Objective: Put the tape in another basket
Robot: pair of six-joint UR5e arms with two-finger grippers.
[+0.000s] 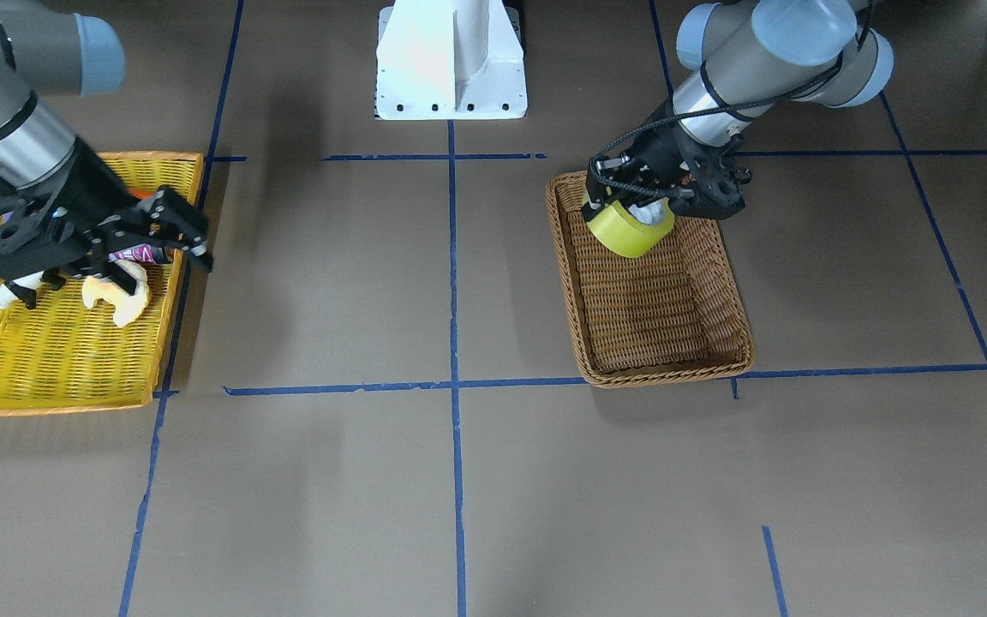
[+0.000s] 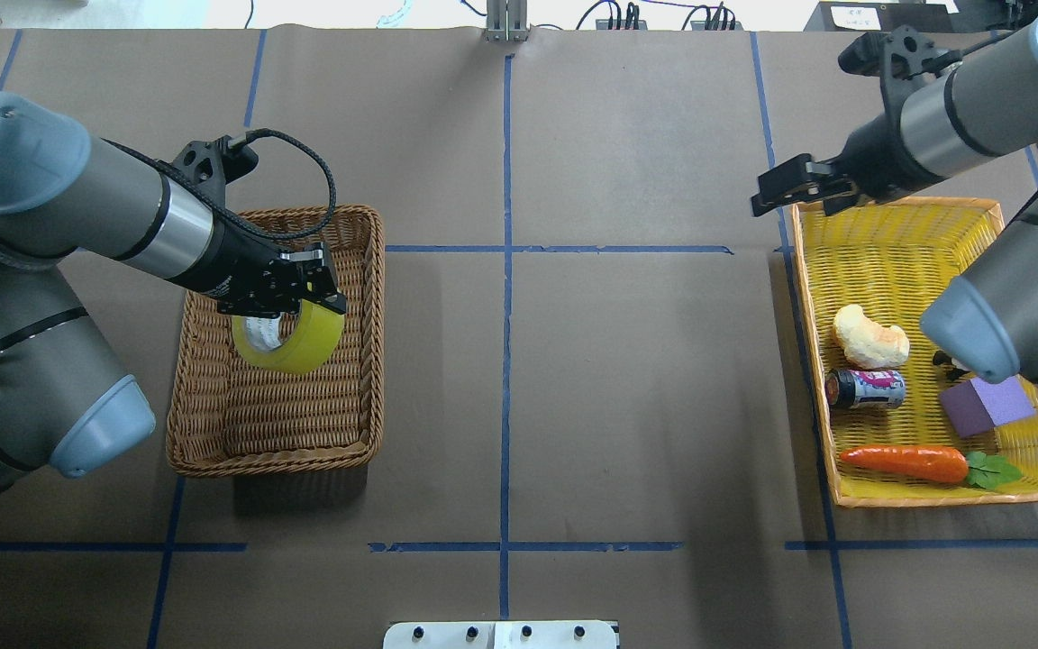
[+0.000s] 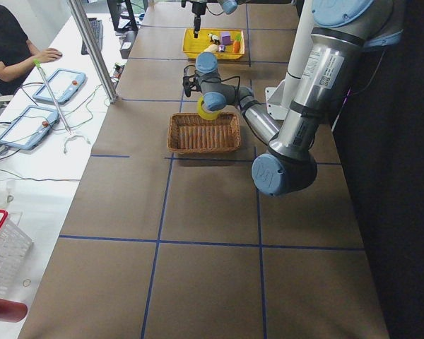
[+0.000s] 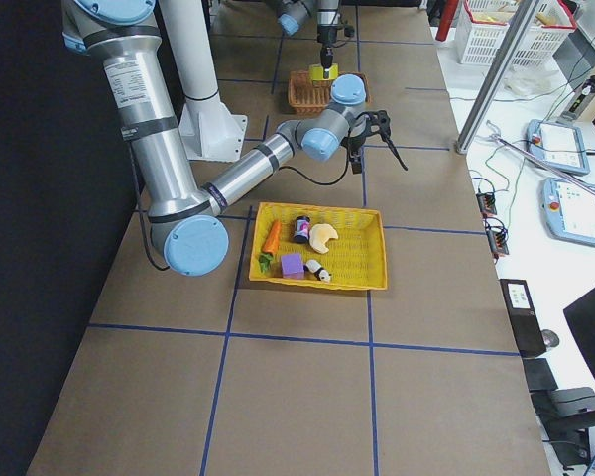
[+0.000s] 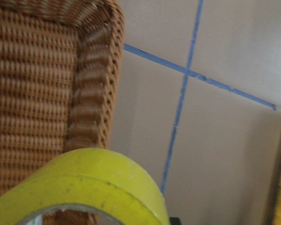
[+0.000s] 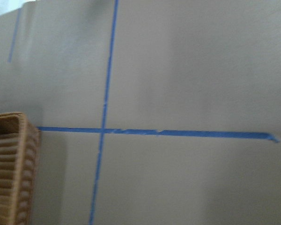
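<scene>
Yellow-green tape (image 2: 289,341) is clamped by its wall in the left gripper (image 2: 301,296), jaws closed on the roll. The roll hangs tilted over the interior of the brown wicker basket (image 2: 373,361), on the left of the table in the overhead view; contact with the basket floor cannot be confirmed. Right gripper (image 1: 189,236) hovers at a corner of the yellow tray (image 2: 933,498), well apart on the right, jaws apart and empty. In the tray lie a croissant toy (image 2: 870,336), a can (image 2: 866,388), a purple block (image 2: 987,406) and a carrot (image 2: 906,462).
</scene>
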